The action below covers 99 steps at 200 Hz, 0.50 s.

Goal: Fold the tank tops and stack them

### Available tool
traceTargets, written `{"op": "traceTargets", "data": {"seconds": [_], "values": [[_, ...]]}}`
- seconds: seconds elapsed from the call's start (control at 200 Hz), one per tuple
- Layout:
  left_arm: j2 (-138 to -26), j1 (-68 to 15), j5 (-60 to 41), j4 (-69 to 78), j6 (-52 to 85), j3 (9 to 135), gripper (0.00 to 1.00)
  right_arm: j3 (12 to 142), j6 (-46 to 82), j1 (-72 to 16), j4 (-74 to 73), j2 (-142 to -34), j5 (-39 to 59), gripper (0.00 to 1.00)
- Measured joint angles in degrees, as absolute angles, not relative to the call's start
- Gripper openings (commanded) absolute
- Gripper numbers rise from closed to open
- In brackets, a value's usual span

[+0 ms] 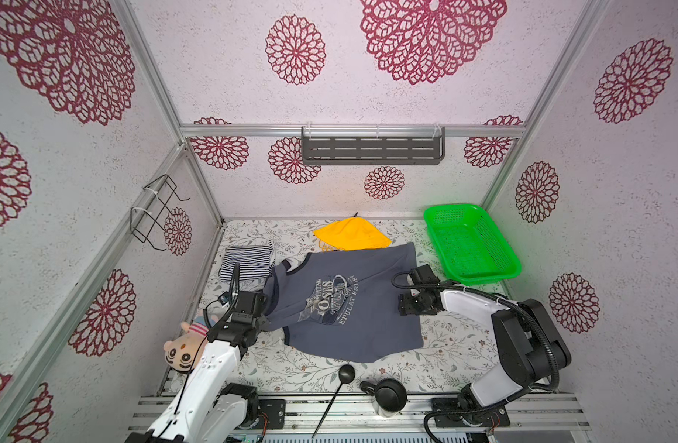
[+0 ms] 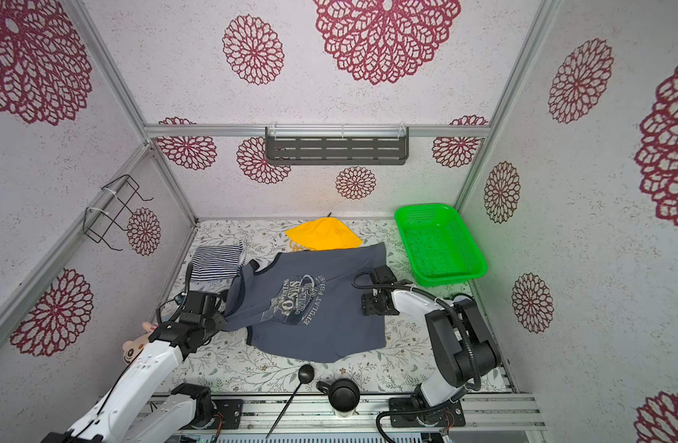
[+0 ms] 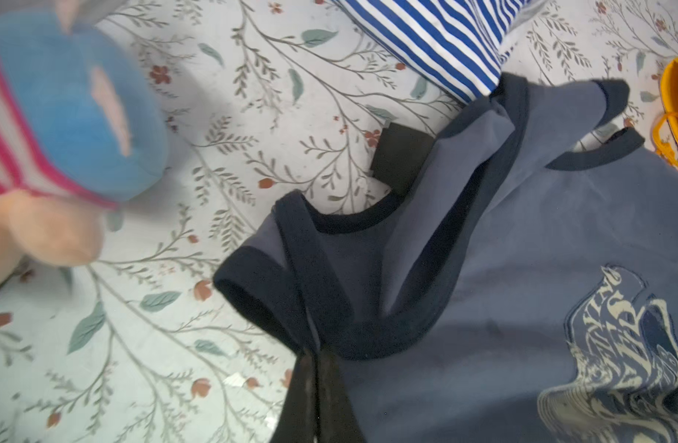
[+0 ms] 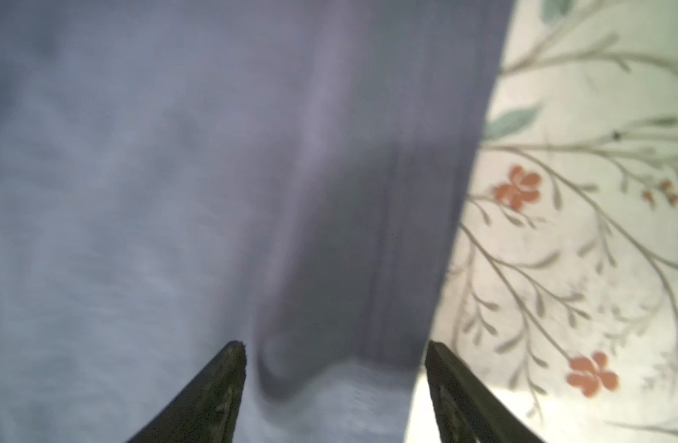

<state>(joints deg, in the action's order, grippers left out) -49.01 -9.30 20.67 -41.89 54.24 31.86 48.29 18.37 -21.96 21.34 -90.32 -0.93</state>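
Note:
A slate blue-grey tank top point(image 1: 352, 326) point(image 2: 322, 333) with a cream chest print lies spread over the middle of the floral table, shoulder end to the left. My left gripper point(image 3: 315, 358) point(image 1: 267, 310) is shut on its dark-trimmed shoulder strap point(image 3: 314, 291). My right gripper point(image 4: 334, 347) point(image 1: 404, 305) points down over the top's right hem edge point(image 4: 425, 268), jaws open with the cloth edge lying between them. A folded navy-and-white striped tank top point(image 1: 247, 261) point(image 2: 218, 261) point(image 3: 437, 34) sits at the back left, its corner touching the blue-grey top.
A yellow cloth hat point(image 1: 352, 234) lies behind the blue-grey top. A green basket point(image 1: 479, 277) stands at the back right. A plush toy point(image 1: 184, 345) point(image 3: 72, 115) lies at the left edge. A black ladle point(image 1: 345, 374) and a black mug point(image 1: 387, 393) sit at the front.

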Motion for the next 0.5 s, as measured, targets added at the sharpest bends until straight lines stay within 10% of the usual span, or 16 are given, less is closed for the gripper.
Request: {"op": "traceTargets", "data": {"seconds": [0.085,0.28,0.365,0.495], "values": [[-46.4,-9.2,22.2,-42.8,55.1,31.7,0.7,48.2,17.8,-21.3,23.0,-87.7,0.2,0.99],[-53.0,-9.3,23.1,-43.9,53.3,38.7,0.76,49.6,16.1,-22.3,28.2,-75.7,2.5,0.98],[-57.5,-9.7,22.6,-43.0,51.5,43.7,0.73,49.5,16.5,-22.8,31.2,-71.6,2.4,0.82],[-66.6,-12.8,21.0,-38.3,49.5,50.7,0.7,46.5,18.7,-25.5,33.5,-70.1,2.2,0.31]]}}
